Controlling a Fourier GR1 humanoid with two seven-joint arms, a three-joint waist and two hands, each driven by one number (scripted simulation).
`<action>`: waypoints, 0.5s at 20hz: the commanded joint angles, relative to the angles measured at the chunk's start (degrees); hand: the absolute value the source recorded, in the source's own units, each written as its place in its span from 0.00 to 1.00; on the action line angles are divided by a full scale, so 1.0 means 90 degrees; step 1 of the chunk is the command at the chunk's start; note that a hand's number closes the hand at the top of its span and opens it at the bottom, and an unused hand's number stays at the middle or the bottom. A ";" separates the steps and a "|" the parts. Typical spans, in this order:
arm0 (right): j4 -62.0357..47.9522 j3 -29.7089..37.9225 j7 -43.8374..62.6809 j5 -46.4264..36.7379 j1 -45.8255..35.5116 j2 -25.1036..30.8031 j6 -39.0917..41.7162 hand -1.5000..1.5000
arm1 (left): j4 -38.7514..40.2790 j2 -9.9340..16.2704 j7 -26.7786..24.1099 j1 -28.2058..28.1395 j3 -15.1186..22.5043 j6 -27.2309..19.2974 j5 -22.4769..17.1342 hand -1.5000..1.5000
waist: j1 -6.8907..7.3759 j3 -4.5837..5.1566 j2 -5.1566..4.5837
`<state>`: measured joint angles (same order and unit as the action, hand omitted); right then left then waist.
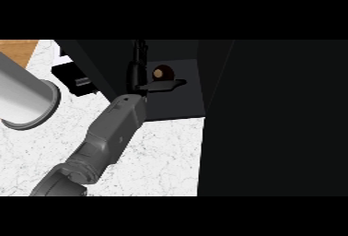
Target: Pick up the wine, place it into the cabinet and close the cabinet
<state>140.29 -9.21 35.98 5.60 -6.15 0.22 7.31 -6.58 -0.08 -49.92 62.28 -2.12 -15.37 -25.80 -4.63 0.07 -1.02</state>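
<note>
So the worktop (156,156) is white stone with grey speckles, and a strip of orange-brown wood (17,48) shows past its far left corner. A big grey cylinder with a flared rim (24,99) sits at the left edge, and a small black box with a pale label (75,78) lies near the far edge, just beside the cabinet.

The dark, open cabinet (180,103) stands at the far edge, and its big black door (279,120) blocks the whole right side of the view.

The grey left forearm (108,138) reaches up from the near edge into the cabinet. The black left hand (159,85) is inside it, fingers held out fairly straight, right next to the dark wine bottle with a tan round end (161,73), which lies within the cabinet. Can't tell if they touch.
</note>
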 commanded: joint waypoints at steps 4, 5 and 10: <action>0.0343 -0.0126 0.0277 0.0140 0.0009 -0.0023 -0.0223 0.00 | -0.0091 0.0008 -0.0294 -0.0639 0.0201 0.0199 -0.0636 0.00 | 0.0009 0.0001 0.0078; 0.0094 -0.0064 -0.0204 0.0007 0.0212 -0.0021 0.0036 0.00 | -0.0203 0.0009 -0.0121 -0.0575 0.0276 0.0339 -0.0636 0.00 | 0.0134 -0.0005 0.0078; 0.0168 0.0371 -0.0170 0.0438 0.0315 0.0170 0.0146 0.00 | -0.0730 0.0008 -0.0038 -0.1010 0.1010 0.0149 -0.1116 0.00 | 0.0124 -0.0009 0.0104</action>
<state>140.12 -8.33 35.17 5.70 -5.16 0.57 7.19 -11.15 -0.09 -49.19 59.02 4.49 -14.01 -32.53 -4.38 0.02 -0.30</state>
